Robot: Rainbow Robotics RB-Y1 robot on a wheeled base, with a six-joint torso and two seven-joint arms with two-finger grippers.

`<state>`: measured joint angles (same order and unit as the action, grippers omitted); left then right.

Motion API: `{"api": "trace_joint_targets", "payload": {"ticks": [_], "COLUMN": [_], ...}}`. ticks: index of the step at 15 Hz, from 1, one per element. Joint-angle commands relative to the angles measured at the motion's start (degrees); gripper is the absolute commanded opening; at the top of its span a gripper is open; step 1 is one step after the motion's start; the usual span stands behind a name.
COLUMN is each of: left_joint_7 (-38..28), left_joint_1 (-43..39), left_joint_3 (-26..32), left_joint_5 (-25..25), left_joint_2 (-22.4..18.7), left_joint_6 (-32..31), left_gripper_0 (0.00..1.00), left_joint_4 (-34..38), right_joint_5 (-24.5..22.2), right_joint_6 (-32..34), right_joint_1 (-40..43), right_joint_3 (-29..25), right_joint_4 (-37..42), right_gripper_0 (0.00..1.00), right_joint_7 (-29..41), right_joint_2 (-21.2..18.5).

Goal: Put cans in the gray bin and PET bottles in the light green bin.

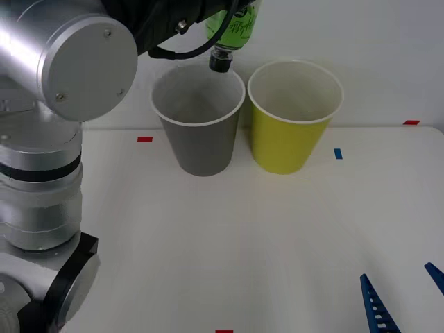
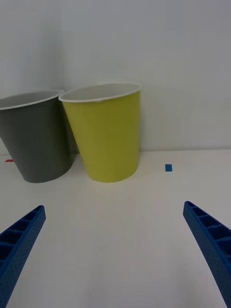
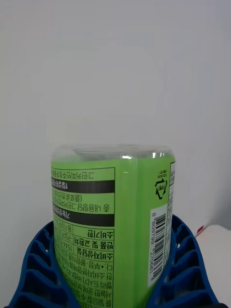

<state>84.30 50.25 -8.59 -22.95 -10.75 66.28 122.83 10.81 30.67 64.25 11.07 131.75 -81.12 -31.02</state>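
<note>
Left gripper (image 3: 113, 288) has its ribbed blue fingers clamped around the PET bottle (image 3: 113, 226), a glossy green-labelled one hanging cap-down. Right below it sit the round tapered gray bin (image 1: 200, 128) and light green bin (image 1: 293, 121). Right gripper (image 2: 113, 255) waits spread wide open, low over the table (image 1: 243, 243), with both bins ahead of it.

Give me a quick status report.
Left hand shut on PET bottle, cap down over gray bin. Right hand open, low. Light green bin alongside.

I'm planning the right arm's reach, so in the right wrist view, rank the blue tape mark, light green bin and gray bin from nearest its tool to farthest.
1. Blue tape mark, on the table ahead of the right tool.
2. Light green bin, just beyond.
3. Gray bin, farther, on the green bin's other side.
</note>
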Motion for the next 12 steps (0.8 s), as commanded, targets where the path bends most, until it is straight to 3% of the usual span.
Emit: {"api": "trace_joint_targets", "payload": {"ticks": [1, 7, 10, 12], "left_joint_7": [-0.1, -0.6, -0.8, -0.6], "left_joint_1": [2.1, 5.5, 5.5, 5.5], "left_joint_3": [-3.2, -8.9, -11.9, -12.6], "left_joint_5": [-4.0, -4.4, -4.3, -4.3], "left_joint_2": [-0.1, 1.6, 1.9, 2.1], "left_joint_6": [-12.6, -27.5, -39.6, -44.5], "left_gripper_0": [0.0, 0.0, 0.0, 0.0], "left_joint_4": [-10.8, -22.8, -29.8, -33.7], "right_joint_5": [0.0, 0.0, 0.0, 0.0], "right_joint_6": [0.0, 0.0, 0.0, 0.0], "right_joint_1": [0.0, 0.0, 0.0, 0.0], "right_joint_3": [0.0, 0.0, 0.0, 0.0], "right_joint_4": [0.0, 0.0, 0.0, 0.0], "right_gripper_0": [1.0, 1.0, 1.0, 1.0], "right_joint_7": [0.0, 0.0, 0.0, 0.0], "right_joint_2": [0.0, 0.0, 0.0, 0.0]}}
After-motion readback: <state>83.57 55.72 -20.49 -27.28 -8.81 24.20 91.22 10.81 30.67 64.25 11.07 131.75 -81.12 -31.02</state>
